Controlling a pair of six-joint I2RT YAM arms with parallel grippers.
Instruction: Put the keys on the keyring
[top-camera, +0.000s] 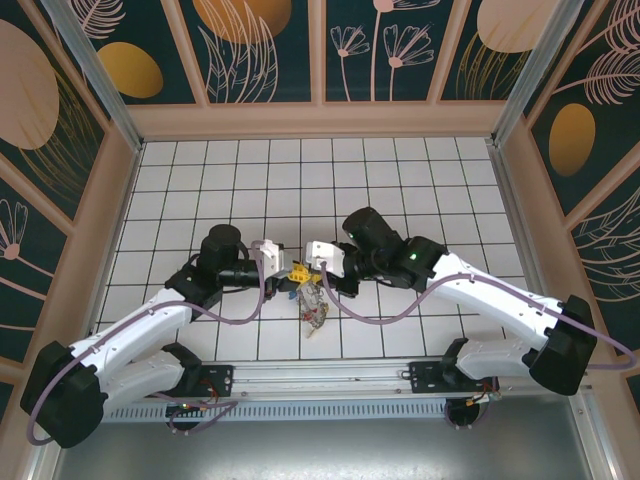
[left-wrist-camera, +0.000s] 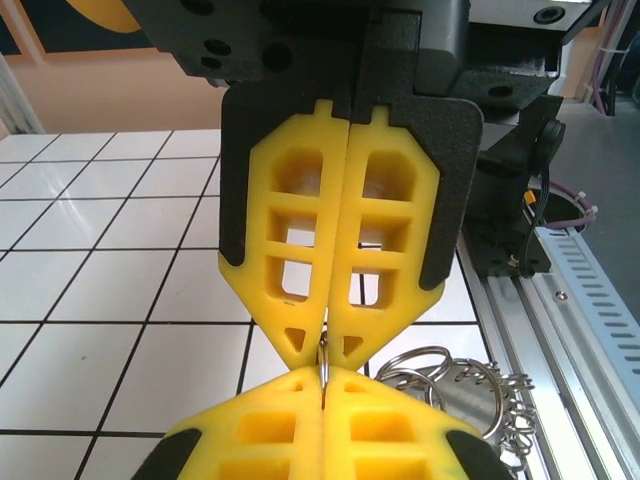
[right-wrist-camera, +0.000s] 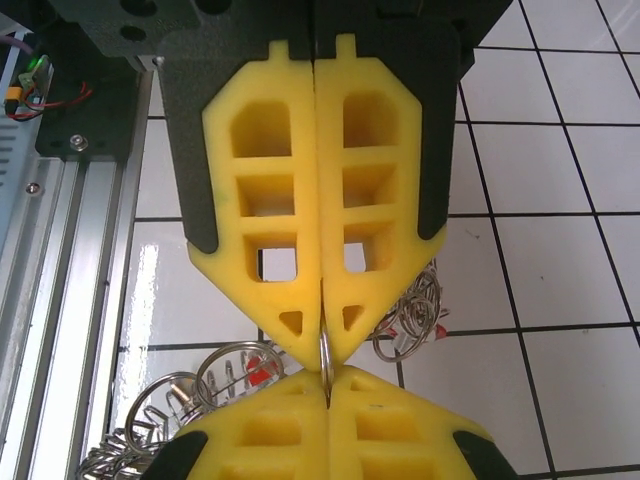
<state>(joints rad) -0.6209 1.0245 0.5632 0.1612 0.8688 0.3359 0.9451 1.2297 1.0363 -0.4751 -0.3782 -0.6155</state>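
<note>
White-tiled counter (top-camera: 200, 180) below two arms meeting tip to tip; left gripper (left-wrist-camera: 324, 400) jaws pinch a thin metal ring (right-wrist-camera: 326, 352); right gripper (right-wrist-camera: 328, 395) jaws clamp the same ring; the keys (top-camera: 314, 310) bunch just nearside.

We see a white tiled floor (top-camera: 400, 180) stretching beyond the aluminium rail (top-camera: 330, 376), with dark floral wall panels (top-camera: 380, 50) farther behind it.

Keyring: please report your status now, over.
Both shut: left gripper and right gripper, fingers tip to tip. Between them, one thin metal ring, pinched by both. Close beside, bunch of rings and keys crowds the fingers.
</note>
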